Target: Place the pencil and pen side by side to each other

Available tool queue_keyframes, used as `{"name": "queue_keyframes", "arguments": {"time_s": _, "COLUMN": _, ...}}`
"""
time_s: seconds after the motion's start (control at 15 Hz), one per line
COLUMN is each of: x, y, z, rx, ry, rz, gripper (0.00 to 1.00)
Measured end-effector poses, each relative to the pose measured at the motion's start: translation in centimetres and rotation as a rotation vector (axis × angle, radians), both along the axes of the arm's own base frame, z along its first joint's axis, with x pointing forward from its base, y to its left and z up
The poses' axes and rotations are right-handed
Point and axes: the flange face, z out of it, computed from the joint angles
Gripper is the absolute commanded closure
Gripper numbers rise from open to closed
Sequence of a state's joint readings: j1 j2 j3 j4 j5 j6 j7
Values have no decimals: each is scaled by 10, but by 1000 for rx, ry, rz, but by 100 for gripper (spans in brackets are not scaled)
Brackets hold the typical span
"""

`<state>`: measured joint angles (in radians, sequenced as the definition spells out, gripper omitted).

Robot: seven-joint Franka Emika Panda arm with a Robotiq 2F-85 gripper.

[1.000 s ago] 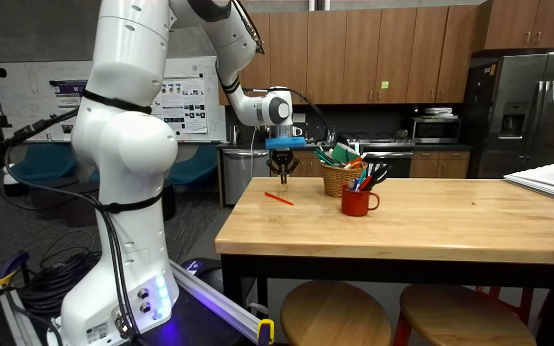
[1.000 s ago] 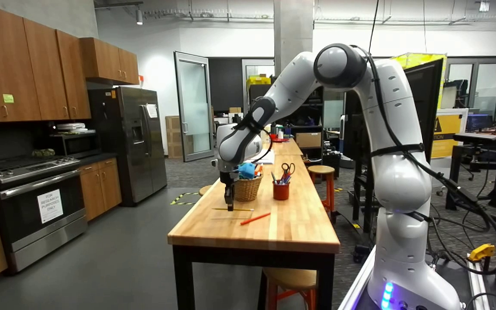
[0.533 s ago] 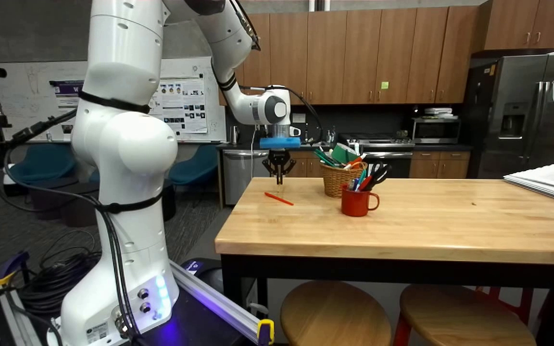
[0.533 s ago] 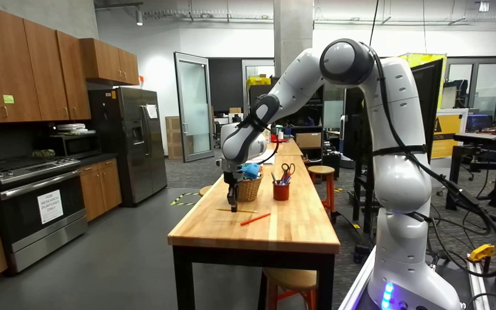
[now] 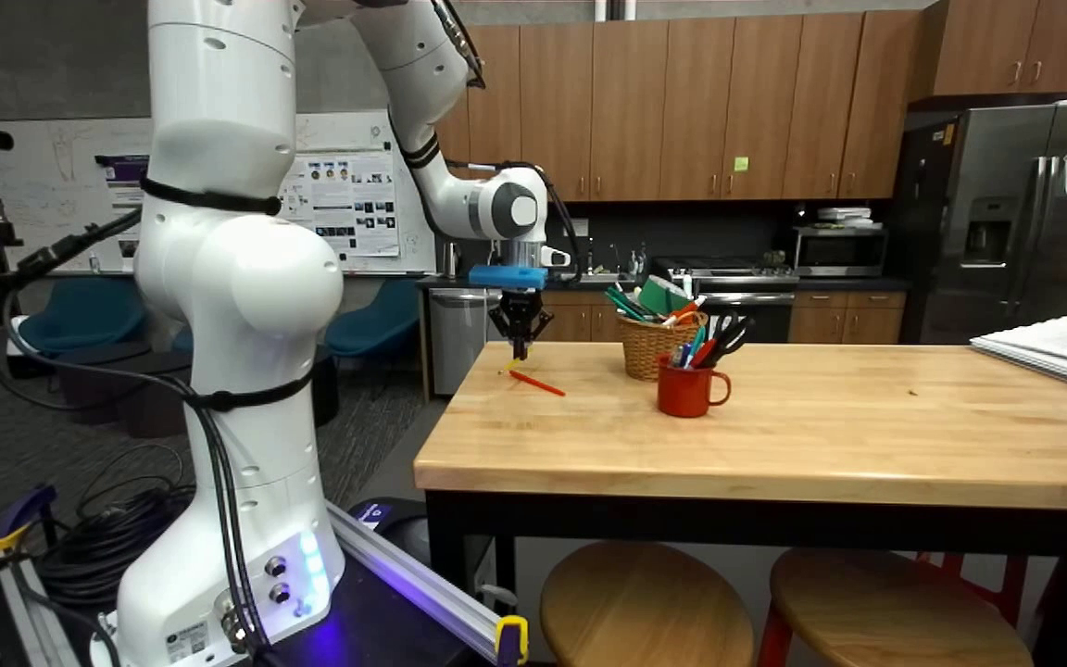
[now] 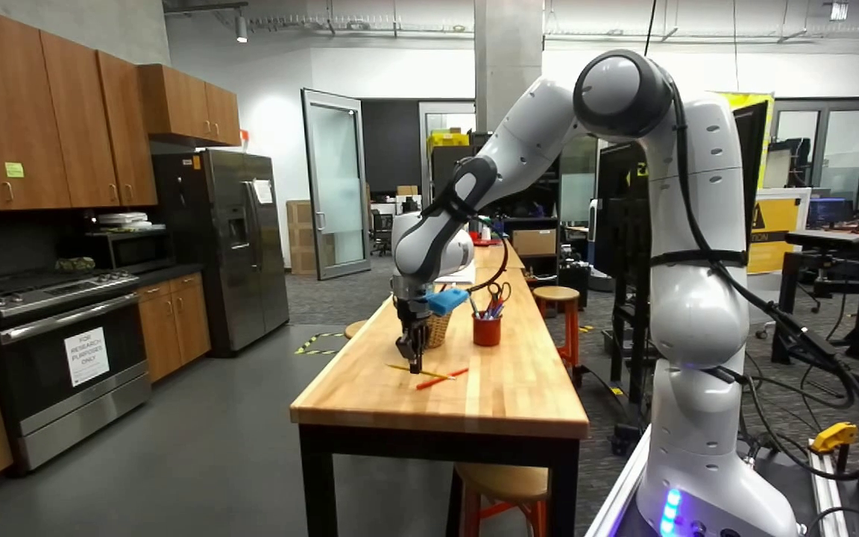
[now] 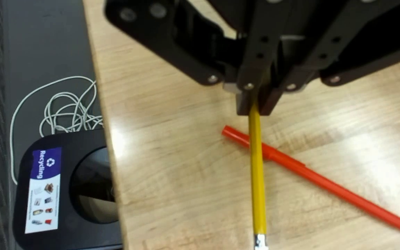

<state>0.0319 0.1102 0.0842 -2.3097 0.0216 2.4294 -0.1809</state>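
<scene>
Jaws pinched closed on the yellow pencil (image 7: 257,173), which crosses over the red pen (image 7: 325,182) — we should yaw parallel first, sidestep, then lower it alongside.

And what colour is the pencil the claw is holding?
The pencil is yellow; it shows best in the wrist view.

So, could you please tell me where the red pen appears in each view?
In an exterior view: red pen, just below centre.
In an exterior view: red pen, lower middle, slightly right.
In the wrist view: red pen, slanting from near centre down to the right edge.
Shared landmark: yellow pencil in the claw.
</scene>
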Motion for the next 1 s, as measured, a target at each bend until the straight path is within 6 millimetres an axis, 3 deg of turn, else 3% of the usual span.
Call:
{"name": "queue_keyframes", "arguments": {"time_s": 0.53, "x": -37, "y": 13, "z": 0, "rx": 9, "ry": 57, "rz": -388, "gripper": 98}}
{"name": "queue_keyframes", "arguments": {"time_s": 1.0, "x": -65, "y": -1, "z": -6, "rx": 43, "ry": 117, "rz": -715, "gripper": 98}}
